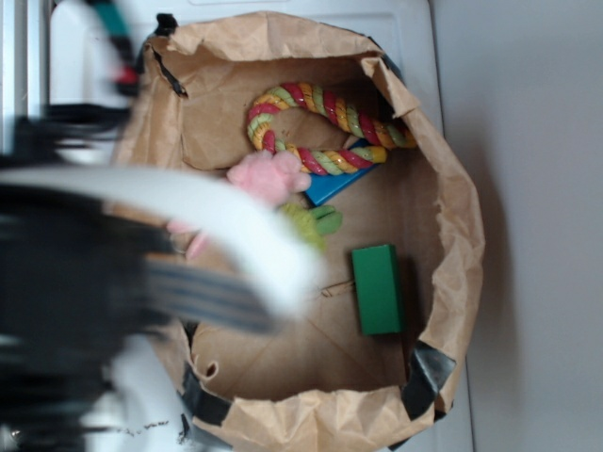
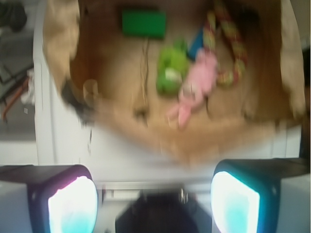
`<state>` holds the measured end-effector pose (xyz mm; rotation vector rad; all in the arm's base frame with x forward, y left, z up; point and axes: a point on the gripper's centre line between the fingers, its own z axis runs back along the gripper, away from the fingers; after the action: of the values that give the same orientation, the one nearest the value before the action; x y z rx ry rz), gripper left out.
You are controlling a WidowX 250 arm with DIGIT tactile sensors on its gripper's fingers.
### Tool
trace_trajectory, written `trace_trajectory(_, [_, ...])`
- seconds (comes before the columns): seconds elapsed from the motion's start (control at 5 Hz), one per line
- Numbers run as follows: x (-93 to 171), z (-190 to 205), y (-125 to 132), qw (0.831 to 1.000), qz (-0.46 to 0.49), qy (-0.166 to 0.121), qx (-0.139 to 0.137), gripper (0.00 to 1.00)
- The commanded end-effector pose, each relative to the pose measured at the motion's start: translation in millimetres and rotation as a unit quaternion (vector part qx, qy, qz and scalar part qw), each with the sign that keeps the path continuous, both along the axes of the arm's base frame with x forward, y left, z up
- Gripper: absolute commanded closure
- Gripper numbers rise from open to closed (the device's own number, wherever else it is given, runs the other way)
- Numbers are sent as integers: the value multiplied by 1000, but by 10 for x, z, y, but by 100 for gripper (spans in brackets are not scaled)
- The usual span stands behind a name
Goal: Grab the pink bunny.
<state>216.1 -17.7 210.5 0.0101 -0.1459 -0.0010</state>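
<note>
A lab-like test bench: toys in a paper bag (image 1: 452,226) on a white surface (image 1: 528,188).

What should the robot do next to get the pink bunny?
Probably move forward over the bag until the open pincer is above the pink bunny. The bunny lies beside the green plush, well ahead of the pincer.

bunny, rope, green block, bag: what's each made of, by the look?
Bunny: soft fuzzy plush, matte pink. Rope: braided cord, probably cotton; twisted red, yellow and green strands. Green block: rigid with flat faces and sharp edges, painted wood or plastic, can't tell which. Bag: crumpled brown paper, creased rim, dark tape at corners.
</note>
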Motion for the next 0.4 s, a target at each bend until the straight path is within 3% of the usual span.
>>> trace_trajectory(0.0, [538, -388, 399, 1000, -1, -20, 11, 0])
trace_trajectory(0.2, [497, -615, 551, 1000, -1, -18, 1, 0])
